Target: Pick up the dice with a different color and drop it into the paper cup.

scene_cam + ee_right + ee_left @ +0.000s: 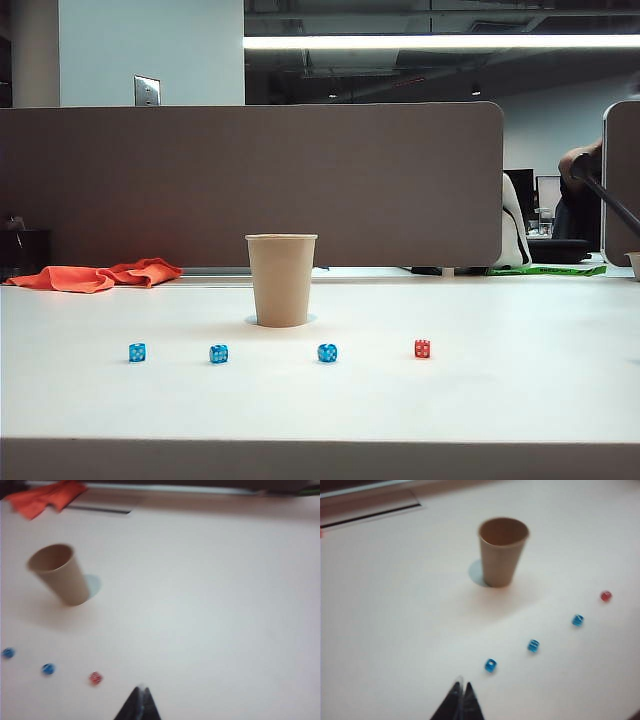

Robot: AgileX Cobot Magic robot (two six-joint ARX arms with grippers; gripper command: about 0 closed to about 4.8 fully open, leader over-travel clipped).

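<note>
Above the table (520, 400), left tool (460, 690) and right tool (140, 692) hover, tips together.

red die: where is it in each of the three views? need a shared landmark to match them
Exterior view: red die at the right end of the dice row, right of the paper cup.
Left wrist view: red die at the row's far end, past three blue dice.
Right wrist view: red die, nearest the right hand.
Shared landmark: the paper cup.

Grey partition (250, 185), white table (500, 400), ceiling strip light (440, 42), office beyond
</note>
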